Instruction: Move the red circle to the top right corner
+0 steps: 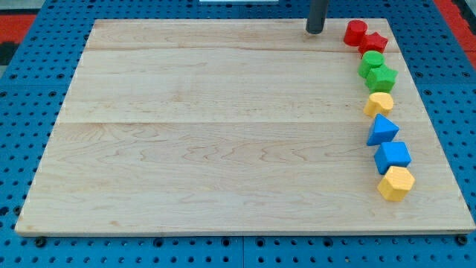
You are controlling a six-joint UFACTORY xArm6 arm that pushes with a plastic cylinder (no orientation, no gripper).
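Nearest the view's bottom, at about four o'clock on the wooden board (pixel 223 149), sits a yellow hexagon block (pixel 396 183). Touching it at its twelve o'clock is a blue cube (pixel 393 156), and just above that a blue triangle (pixel 382 130). Farther up, at about two o'clock on the board, a yellow block (pixel 378 104), roughly heart-shaped, stands slightly apart from the triangle. Next comes a pair of green blocks pressed together: a green star-like block (pixel 382 77) and a green round block (pixel 371 64) at its eleven o'clock. At the far end, near the board's top right corner, a red star (pixel 374 42) touches the red circle (pixel 355 32), which lies at the star's ten o'clock. My tip (pixel 314 31) rests on the board at the circle's nine o'clock, near it but apart. The arm carries only this rod, so nothing is spread, pressed or pinched. A blue pegboard table (pixel 22 89) surrounds the board.
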